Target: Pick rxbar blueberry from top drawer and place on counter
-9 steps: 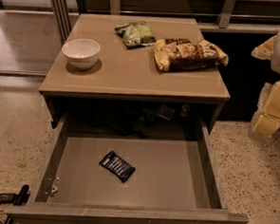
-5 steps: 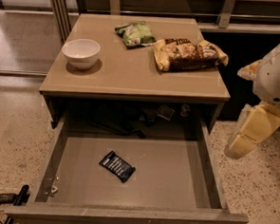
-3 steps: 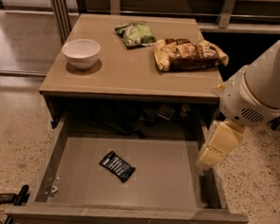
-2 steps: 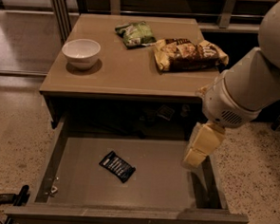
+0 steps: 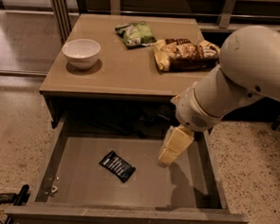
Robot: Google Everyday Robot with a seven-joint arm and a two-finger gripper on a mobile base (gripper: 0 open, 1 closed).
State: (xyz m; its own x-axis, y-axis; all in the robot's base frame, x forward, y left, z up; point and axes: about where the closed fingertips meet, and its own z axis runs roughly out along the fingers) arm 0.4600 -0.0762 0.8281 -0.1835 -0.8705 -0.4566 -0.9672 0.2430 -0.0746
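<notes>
Small flat navy rxbar blueberry point(image 5: 117, 166) lies on the floor of the wide grey-tan top drawer point(image 5: 78, 188), long axis diagonal. Your cream gripper point(image 5: 166, 157) hangs camera-right of the bar, apart from it. It's open. Your reach goes camera-left.

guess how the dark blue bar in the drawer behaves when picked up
The rxbar blueberry lies flat and thin on the top drawer floor, so it probably feels light and may slide if nudged. Its edges sit flush, so gripping it could be awkward. The claw hovers nearby, not touching.
</notes>
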